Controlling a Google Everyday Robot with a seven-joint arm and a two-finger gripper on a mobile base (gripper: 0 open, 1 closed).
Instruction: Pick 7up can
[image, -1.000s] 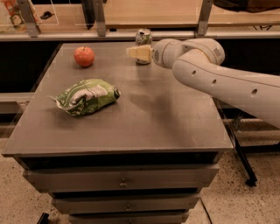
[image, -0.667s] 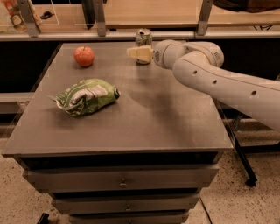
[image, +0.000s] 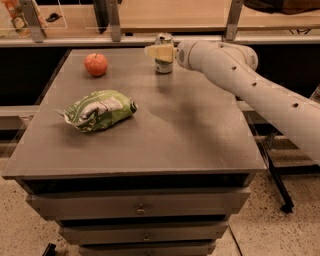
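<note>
One 7up can (image: 163, 66) stands upright at the far edge of the table (image: 195, 140), a little right of that edge's middle, its silver top and lower band showing while its waist is crossed by the pale yellowish end of the gripper (image: 160, 52). The gripper sits at the can's mid-height, reaching in from the right on the thick white arm (image: 250, 82) that enters from the right edge of the view. A second ago that yellowish end already overlapped the can's lower body; now it has moved only slightly, so that it overlaps the can's waist, while the can has kept its place and its upright stand. I read that as the open gripper still moving, with no grasp at hand, though it is level with the can's body rather than short of it. Whether it is spread around the can or only passing in front of it cannot be told from this view, and nothing suggests a lift yet, the base seeming to rest on the tabletop. Well apart to the left, near the far left corner, sits a red apple (image: 95, 64), and nearer the camera on the left half lies a crumpled green and white chip bag (image: 99, 110); neither is in the gripper's way.
</note>
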